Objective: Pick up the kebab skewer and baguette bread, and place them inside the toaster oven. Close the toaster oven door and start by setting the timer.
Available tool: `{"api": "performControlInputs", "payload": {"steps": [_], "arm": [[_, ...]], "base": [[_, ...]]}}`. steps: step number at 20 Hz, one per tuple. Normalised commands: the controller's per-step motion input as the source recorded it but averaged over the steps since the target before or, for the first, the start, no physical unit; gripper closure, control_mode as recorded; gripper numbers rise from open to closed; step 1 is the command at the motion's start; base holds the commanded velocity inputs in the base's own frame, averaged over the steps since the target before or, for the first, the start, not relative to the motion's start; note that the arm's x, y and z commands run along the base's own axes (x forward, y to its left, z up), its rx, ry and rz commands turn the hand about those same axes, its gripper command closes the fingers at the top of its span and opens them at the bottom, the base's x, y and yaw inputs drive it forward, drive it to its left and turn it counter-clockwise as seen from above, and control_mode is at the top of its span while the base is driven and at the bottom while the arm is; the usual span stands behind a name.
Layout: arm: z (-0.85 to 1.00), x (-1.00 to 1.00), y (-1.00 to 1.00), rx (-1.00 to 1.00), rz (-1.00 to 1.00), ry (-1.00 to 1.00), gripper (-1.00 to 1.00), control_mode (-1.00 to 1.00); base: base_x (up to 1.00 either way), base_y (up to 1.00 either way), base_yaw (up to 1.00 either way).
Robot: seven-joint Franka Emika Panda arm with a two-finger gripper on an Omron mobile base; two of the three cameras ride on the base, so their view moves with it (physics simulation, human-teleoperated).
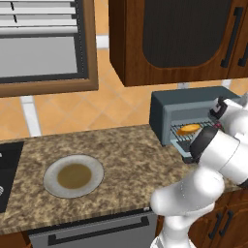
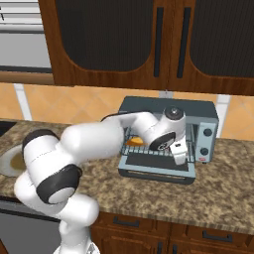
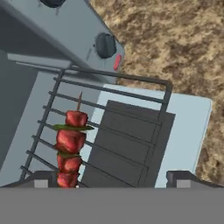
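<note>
Bread first, in the left base view: the baguette bread (image 1: 188, 129) lies on the wire rack (image 1: 193, 137) inside the toaster oven (image 1: 186, 116), which sits at the right end of the granite counter (image 1: 121, 160). A grey plate (image 1: 73, 175) holding something brownish sits well apart to the left. The arm's bulk covers the oven's right half.

From the right base view, the toaster oven door (image 2: 157, 167) hangs fully down, flat in front of the cavity. The gripper (image 2: 179, 155) hovers above the door and the rack's front right part, and the golden loaf shows as a sliver behind the forearm. 2 knobs (image 2: 207, 138) line the oven's right edge.

In the hand view, the kebab skewer (image 3: 70, 146) lies lengthwise across the rack bars, near their left side, with 4 red chunks and its thin stick tip pointing toward the oven's knob side. It sits beside the left fingertip (image 3: 41, 180), between the tips; the fingers stand wide apart and hold nothing.

Both foods look placed, so the door seems next. It should be light, stiff and hinged; I would push up from under its free edge, near the bar handle, though smooth glass may let the fingers slide.
</note>
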Motion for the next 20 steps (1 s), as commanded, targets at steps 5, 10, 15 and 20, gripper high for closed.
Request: {"api": "performControlInputs", "payload": {"steps": [5, 10, 15, 20], "arm": [[0.14, -0.88, -0.03, -0.13, 0.37, -0.15, -1.0, -1.0], [-0.02, -0.59, 0.49, -0.39, 0.41, -0.14, -1.0, -1.0], [0.0, -0.17, 0.75, -0.36, 0.5, -0.09, -1.0, -1.0], [0.01, -0.05, 0.61, -0.36, 0.22, -0.06, -1.0, -1.0]], "base": [[0.0, 0.0, 0.0], [0.0, 0.0, 0.0], [0.0, 0.0, 0.0], [0.0, 0.0, 0.0]]}}
